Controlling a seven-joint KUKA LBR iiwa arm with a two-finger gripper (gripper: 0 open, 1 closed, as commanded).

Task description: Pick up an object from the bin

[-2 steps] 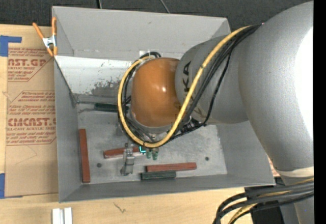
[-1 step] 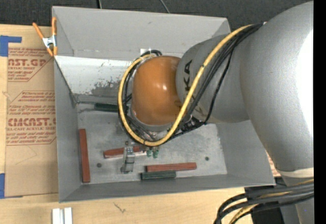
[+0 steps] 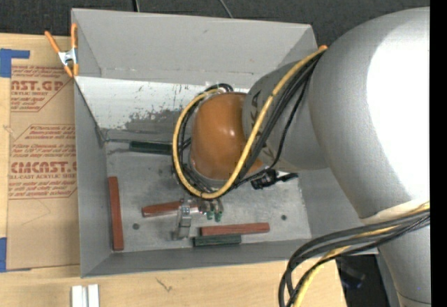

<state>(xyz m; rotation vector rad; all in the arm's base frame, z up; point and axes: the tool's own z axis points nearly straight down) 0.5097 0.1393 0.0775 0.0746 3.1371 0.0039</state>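
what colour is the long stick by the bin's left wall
The stick is reddish brown, clearest in the camera view.

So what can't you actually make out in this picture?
Camera view:
The gripper: mostly under the orange wrist cover; whether it grips anything is unclear.
The dark green stick by the back wall: right end hidden under the cover.
The bin: its right side is covered by the arm.
The short brown stick: whether the gripper touches it is too small to tell.

Scuffed matt grey metal bin (image 3: 98,131)
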